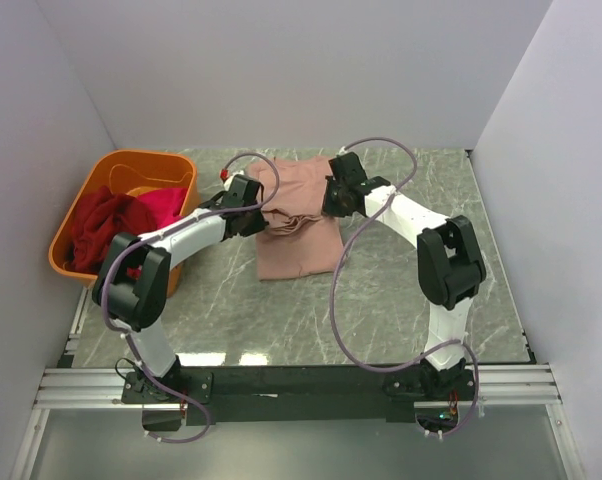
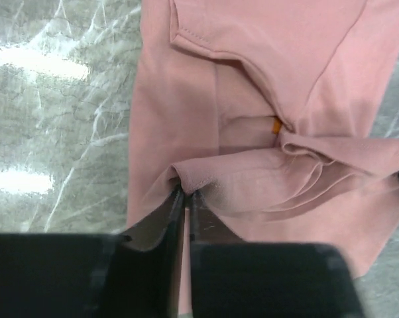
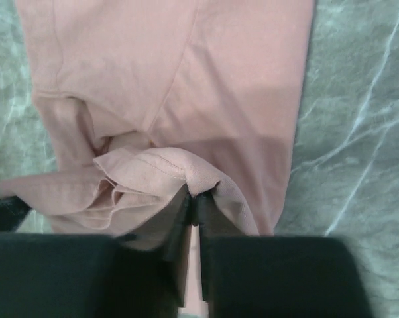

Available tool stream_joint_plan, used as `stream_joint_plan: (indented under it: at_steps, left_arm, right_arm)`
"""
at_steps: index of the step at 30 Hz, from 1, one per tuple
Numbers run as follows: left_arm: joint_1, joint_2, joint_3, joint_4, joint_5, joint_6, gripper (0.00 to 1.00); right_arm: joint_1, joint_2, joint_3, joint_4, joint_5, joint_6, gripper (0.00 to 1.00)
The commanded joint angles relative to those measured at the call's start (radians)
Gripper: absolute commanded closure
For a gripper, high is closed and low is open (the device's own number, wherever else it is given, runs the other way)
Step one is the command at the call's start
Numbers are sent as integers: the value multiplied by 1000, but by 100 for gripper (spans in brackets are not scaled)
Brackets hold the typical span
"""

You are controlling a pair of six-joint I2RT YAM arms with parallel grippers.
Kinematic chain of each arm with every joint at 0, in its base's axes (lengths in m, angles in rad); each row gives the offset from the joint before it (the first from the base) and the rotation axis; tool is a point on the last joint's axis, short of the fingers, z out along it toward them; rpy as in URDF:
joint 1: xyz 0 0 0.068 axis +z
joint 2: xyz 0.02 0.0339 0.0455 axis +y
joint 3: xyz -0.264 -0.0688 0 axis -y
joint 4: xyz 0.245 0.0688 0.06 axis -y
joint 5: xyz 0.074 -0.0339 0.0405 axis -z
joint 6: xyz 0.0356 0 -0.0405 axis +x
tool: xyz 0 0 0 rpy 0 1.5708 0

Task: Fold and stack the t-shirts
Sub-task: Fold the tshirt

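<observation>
A dusty pink t-shirt (image 1: 299, 225) lies partly folded at the middle back of the table. Its near hem is lifted and bunched between both grippers. My left gripper (image 1: 264, 216) is shut on the left end of that hem (image 2: 193, 177). My right gripper (image 1: 327, 205) is shut on the right end (image 3: 201, 185). The hem sags in loose folds between them over the flat shirt body (image 3: 206, 79). A small orange patch shows beside the bunched folds. Dark red (image 1: 101, 222) and magenta (image 1: 166, 205) t-shirts lie heaped in the tub.
An orange plastic tub (image 1: 86, 200) stands at the left edge of the grey marbled table (image 1: 401, 310), close to the left arm. White walls close in the back and both sides. Cables loop over both arms.
</observation>
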Motion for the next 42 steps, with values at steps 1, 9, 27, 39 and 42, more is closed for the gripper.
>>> stream_joint_plan:
  at_steps: [1,9,27,39,42]
  left_arm:
    - [9,21,60,11,15,28,86]
    - [13,-46,24,25,27,27,1]
    - [-6,-419,-516,136,277,-50,5]
    - [-36,-290,-515,206,308,-73,41]
    - [-36,-260,-506,215,285,-78,43]
  right_arm:
    - [-16,22,76,-11,-2,-18,82]
    - [-20,-19,26,-20,-67,-28,36]
    - [-28,-351,-525,95,-172,-9,44]
    - [-69,-289,-519,120,-177,2,64]
    - [-69,-271,-519,123,-183,1,64]
